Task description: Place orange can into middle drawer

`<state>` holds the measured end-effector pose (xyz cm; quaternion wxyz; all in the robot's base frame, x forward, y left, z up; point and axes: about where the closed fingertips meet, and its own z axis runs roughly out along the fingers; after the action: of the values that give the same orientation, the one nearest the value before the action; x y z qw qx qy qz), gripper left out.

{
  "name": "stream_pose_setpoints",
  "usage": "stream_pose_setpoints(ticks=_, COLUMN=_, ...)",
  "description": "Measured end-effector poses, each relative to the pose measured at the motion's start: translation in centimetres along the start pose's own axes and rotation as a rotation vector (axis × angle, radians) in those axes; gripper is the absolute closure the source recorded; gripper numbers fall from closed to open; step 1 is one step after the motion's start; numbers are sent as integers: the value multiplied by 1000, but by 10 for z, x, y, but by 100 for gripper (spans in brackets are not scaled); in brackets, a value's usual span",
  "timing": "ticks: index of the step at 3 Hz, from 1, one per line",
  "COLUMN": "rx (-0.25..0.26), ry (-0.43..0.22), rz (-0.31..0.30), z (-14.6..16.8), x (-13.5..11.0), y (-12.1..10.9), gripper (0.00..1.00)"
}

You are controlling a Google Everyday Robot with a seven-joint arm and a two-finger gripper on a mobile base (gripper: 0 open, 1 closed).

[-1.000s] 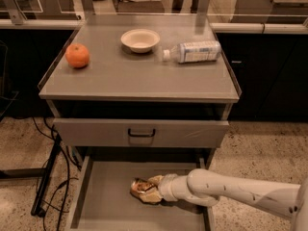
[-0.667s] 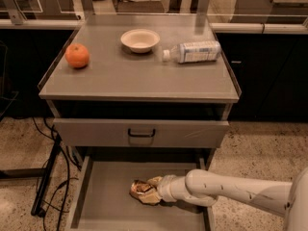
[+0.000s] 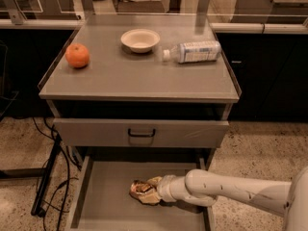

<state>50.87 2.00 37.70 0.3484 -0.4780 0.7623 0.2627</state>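
Observation:
The orange can (image 3: pixel 140 190), shiny and crumpled, is on its side in the open middle drawer (image 3: pixel 108 198), at the bottom of the camera view. My gripper (image 3: pixel 151 191) reaches in from the right on a white arm. Its fingers sit around the can's right end and are opening. I cannot tell whether the can rests on the drawer floor or hangs just above it.
On the cabinet top stand a round orange fruit (image 3: pixel 77 55) at left, a white bowl (image 3: pixel 140 39) in the middle and a clear bottle (image 3: pixel 195 51) lying at right. The upper drawer front with black handle (image 3: pixel 141 133) is just above my arm. Black cables (image 3: pixel 48 177) hang at left.

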Motion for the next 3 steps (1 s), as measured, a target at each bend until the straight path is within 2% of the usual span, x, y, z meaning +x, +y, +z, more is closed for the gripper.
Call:
stream_pose_setpoints(ticks=2, rx=0, ry=0, rz=0, z=0, x=0, y=0, gripper=13)
stream_pose_setpoints(ticks=3, rx=0, ry=0, rz=0, z=0, x=0, y=0, gripper=0)
